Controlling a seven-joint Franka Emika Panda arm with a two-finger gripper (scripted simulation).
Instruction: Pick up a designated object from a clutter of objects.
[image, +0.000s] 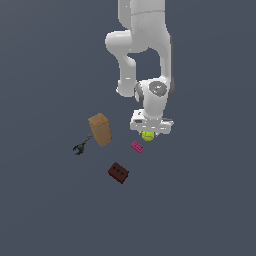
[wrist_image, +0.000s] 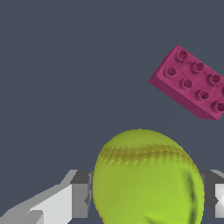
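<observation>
One white robot arm (image: 142, 45) is seen descending from the top of the exterior view, bent at the elbow, with its wrist turned straight down over a plain dark grey table (image: 45, 210). The gripper (image: 148, 133) is pointed at the table.

Five loose things are counted, one of each. The largest is a tan box (image: 100, 129), standing slightly tilted toward the exterior view's left of the arm. Next in size is one dark red-brown brick with holes (image: 118, 173), lying nearest the lower part of the exterior view, well apart from the box. One black clamp-like tool (image: 81, 146) is placed just beside the box, on the exterior view's left of it; whether the two touch cannot be told. One yellow-green tennis ball (image: 147, 135) is seen directly under the gripper, partly hidden by it. The smallest is one pink studded brick (image: 137, 146), lying near the ball but apart from it.

In the wrist view the tennis ball (wrist_image: 148, 179) is shown with a faint seam, flanked closely on both sides by the fingers (wrist_image: 81, 194), which are set narrowly around it; firm contact cannot be confirmed. The pink studded brick (wrist_image: 191, 83) is seen lying tilted on the table beyond the ball.
</observation>
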